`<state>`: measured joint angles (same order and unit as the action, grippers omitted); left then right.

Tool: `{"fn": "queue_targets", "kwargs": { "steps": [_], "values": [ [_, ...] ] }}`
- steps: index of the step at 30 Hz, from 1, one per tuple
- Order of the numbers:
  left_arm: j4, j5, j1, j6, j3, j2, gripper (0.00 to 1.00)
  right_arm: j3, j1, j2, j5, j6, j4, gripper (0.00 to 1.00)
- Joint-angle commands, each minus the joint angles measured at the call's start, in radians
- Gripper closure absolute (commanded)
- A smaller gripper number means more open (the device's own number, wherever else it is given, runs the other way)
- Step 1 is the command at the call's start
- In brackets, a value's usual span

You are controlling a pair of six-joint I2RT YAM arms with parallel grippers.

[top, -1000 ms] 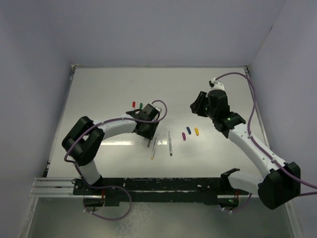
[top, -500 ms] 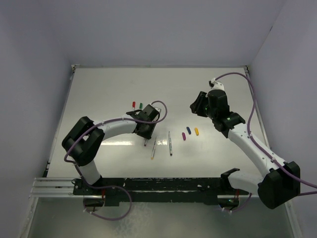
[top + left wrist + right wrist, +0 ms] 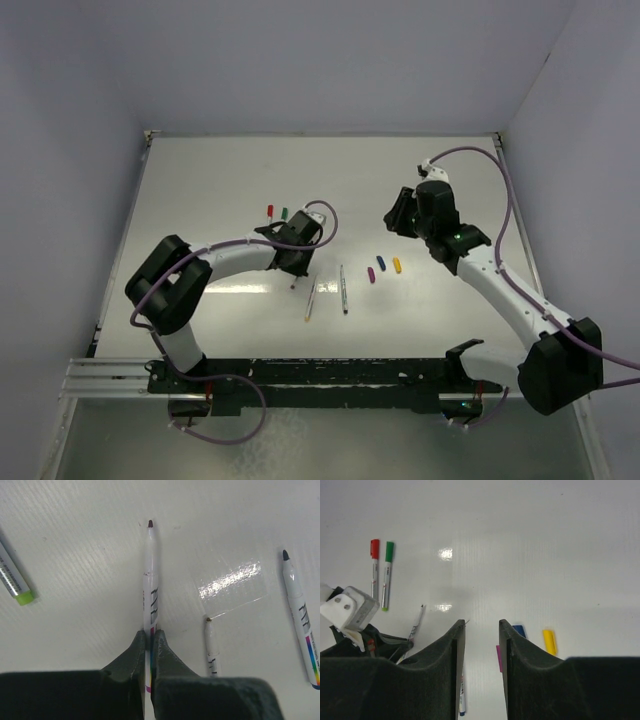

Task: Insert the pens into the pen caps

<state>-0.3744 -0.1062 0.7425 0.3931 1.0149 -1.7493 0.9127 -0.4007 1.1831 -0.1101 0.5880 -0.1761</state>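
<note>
Ok, going L→R, all placed vs the pen (image 3: pixel 150 580) I've just grabbed.

Far-left of it lie two finished ones side by side, the red-capped pen (image 3: pixel 374 562) and the green-capped pen (image 3: pixel 387 572). Neither touches anything else.

At the pen itself is the left claw (image 3: pixel 149 632). A sec ago its fingers stood apart around the barrel; now they're pinched tight on it near the back end, tip pointing away from the wrist cam. The pen has slid a bit toward the arm as they closed. Can't tell if it's off the table (image 3: pixel 200 180) yet.

Just right of it are two loose pens, untouched: the nearer pen (image 3: pixel 211 647), then the dark-tipped pen (image 3: pixel 299 610).

Further right, well apart from my pen, are the purple cap (image 3: pixel 498 657), blue cap (image 3: pixel 519 629) and yellow cap (image 3: pixel 549 641), close together.

Rightmost is the right claw (image 3: pixel 481 627), which hangs above the table past the caps. Fingers are apart w/ nothing between them, and it's barely shifted.

So I'd say the grab on pen no. 3 is done, w/ three caps left. The tip looks dark reddish-purple, so prob the purple cap is its match. Next I'd lift and have the right claw pick that cap. The thin barrel could pivot in the pinch.
</note>
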Motion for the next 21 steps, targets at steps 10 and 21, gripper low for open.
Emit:
{"fn": "queue_targets", "kwargs": {
  "steps": [10,21],
  "values": [
    [-0.022,0.005,0.007,-0.006,-0.046,0.108,1.00,0.004,-0.034,0.112,0.093,-0.109,-0.098,0.66],
    [0.077,0.057,0.004,-0.030,-0.046,0.314,1.00,0.004,-0.131,0.265,0.066,-0.113,-0.143,0.68]
  ]
}}
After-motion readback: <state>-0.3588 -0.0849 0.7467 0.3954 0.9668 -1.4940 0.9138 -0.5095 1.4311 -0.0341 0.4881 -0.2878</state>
